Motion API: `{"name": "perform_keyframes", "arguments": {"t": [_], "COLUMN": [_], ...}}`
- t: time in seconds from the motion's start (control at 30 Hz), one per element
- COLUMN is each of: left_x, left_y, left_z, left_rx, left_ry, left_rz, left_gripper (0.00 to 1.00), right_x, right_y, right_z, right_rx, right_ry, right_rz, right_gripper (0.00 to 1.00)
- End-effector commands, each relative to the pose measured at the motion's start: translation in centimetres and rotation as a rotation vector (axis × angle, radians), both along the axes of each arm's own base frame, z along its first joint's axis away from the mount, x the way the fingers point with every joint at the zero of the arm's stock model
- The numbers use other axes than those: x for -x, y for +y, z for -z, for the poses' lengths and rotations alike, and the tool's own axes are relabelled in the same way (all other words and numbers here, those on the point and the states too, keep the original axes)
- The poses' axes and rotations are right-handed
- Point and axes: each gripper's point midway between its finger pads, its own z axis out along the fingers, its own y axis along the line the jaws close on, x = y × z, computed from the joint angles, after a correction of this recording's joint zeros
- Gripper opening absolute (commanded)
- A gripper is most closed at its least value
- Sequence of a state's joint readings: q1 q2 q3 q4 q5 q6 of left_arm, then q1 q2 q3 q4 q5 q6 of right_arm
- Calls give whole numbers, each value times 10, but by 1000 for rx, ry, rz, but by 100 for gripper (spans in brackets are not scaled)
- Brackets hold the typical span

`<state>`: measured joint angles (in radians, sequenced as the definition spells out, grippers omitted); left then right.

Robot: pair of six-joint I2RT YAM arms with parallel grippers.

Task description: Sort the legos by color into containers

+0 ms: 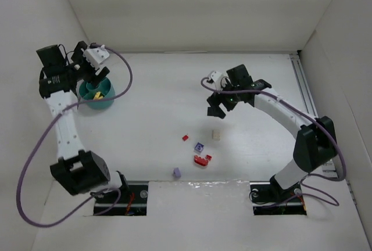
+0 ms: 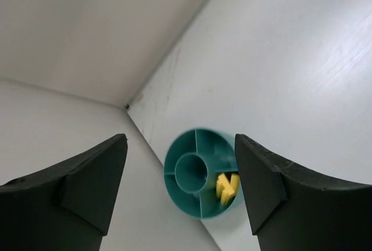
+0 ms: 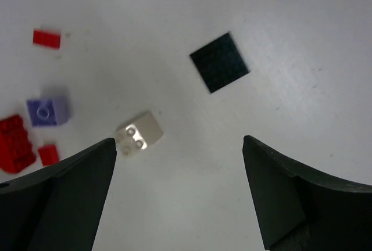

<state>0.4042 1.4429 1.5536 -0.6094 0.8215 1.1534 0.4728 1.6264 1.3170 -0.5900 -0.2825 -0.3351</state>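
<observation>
Step in hand, as I read it: yellow drop-off looks done and the next pick is being lined up.

L gripper (image 2: 179, 146) hangs over the teal bowl (image 2: 170, 172) at the far left of the worktop (image 1: 157, 88), close to the left wall. Its jaws are apart w/ nothing betw. them, so it's released & empty. Yellow legos (image 2: 228, 186) lie in one compartment. The other compartments that show look bare.

R gripper (image 3: 178, 143) hovers right of centre, jaws wide, holding nothing. Under it is the cream brick (image 3: 139, 133), two studs showing. It's off-centre, nearer one finger than the other, and turned at an angle to the jaws. Black square (image 3: 220, 62) lies flat just beyond, apart from the cream one.

Left of those & nearer:
- small red plate (image 3: 46, 38)
- lilac brick (image 3: 46, 111)
- bigger red brick (image 3: 14, 143) w/ a small red piece (image 3: 48, 154) just beside it
- one more lilac piece (image 1: 176, 172), alone, nearest the arm bases

Next move, prob.: R gripper shifts sideways to centre on the cream brick, turns the wrist to square the jaws to its faces, then goes straight down & closes. The brick is tiny vs the jaw span, so alignment matters more than force. If the black square is the target instead, that's harder. It's flat on the worktop, so the fingers would need to catch its edges right at the surface.

The bowl is well apart from the R arm, so the L arm should lift clear before any delivery. Cream needs a compartment other than the yellow one.
</observation>
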Motion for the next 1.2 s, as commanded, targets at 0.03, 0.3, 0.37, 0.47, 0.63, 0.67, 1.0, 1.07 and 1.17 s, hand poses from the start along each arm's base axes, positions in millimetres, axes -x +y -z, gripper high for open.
{"name": "perform_keyframes", "arguments": {"t": [0.03, 0.3, 0.37, 0.47, 0.63, 0.67, 1.0, 1.07, 1.17], "left_x": [28, 60, 64, 71, 88, 90, 101, 101, 99], "left_y": [-50, -81, -80, -79, -76, -77, -73, -74, -73], "left_z": [-42, -17, -14, -5, 2, 3, 14, 12, 11], "left_rx": [197, 300, 362, 389, 365, 356, 334, 328, 326], "left_ry": [-114, -71, -46, -18, -48, -52, -70, -82, -95], "left_rz": [9, -84, -142, -179, -210, -206, -237, -224, -222], "left_gripper": [75, 78, 78, 78, 78, 78, 79, 79, 79], "right_x": [75, 162, 175, 186, 206, 207, 221, 219, 216], "right_y": [0, 37, 53, 68, 86, 89, 98, 93, 91], "right_z": [2, 25, 25, 28, 36, 40, 83, 88, 94], "right_rx": [87, 118, 79, 48, 69, 77, 241, 279, 318], "right_ry": [7, 80, 156, 260, 221, 232, 355, 366, 376], "right_rz": [-331, -615, -580, -524, -539, -521, -397, -371, -337], "right_gripper": [92, 85, 83, 78, 74, 73, 69, 69, 69]}}
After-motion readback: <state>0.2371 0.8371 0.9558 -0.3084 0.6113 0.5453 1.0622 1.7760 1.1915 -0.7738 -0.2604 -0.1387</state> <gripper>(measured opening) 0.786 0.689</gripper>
